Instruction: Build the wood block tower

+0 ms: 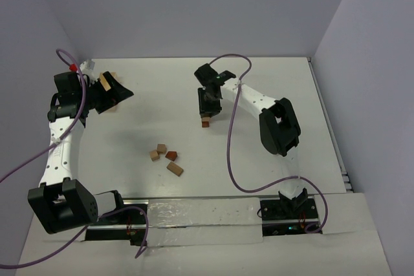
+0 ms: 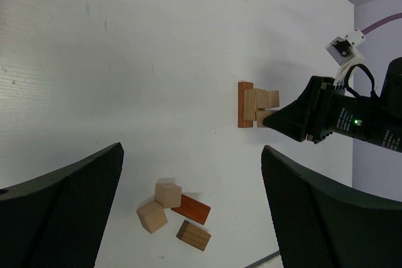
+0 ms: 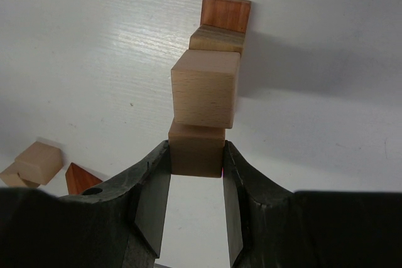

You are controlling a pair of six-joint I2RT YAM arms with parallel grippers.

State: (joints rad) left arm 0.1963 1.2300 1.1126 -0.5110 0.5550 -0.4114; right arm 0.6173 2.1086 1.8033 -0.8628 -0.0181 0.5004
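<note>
The tower (image 3: pixel 205 89) stands at mid-table, a reddish block at its base, then a brown one, then a tan cube. My right gripper (image 3: pixel 196 155) is shut on another tan cube, which is beside the first. In the top view that gripper (image 1: pixel 207 111) hangs right over the tower (image 1: pixel 205 123). Several loose wood blocks (image 1: pixel 165 158) lie left of it: two tan cubes, a reddish brick (image 2: pixel 190 209) and a brown brick (image 2: pixel 193 235). My left gripper (image 2: pixel 193 155) is open and empty, held high at the far left (image 1: pixel 116 98).
A pale wooden piece (image 1: pixel 103 82) shows partly behind the left gripper at the back left. Walls close the table (image 1: pixel 272 82) at the back and both sides. A purple cable (image 1: pixel 231 153) hangs from the right arm over the table.
</note>
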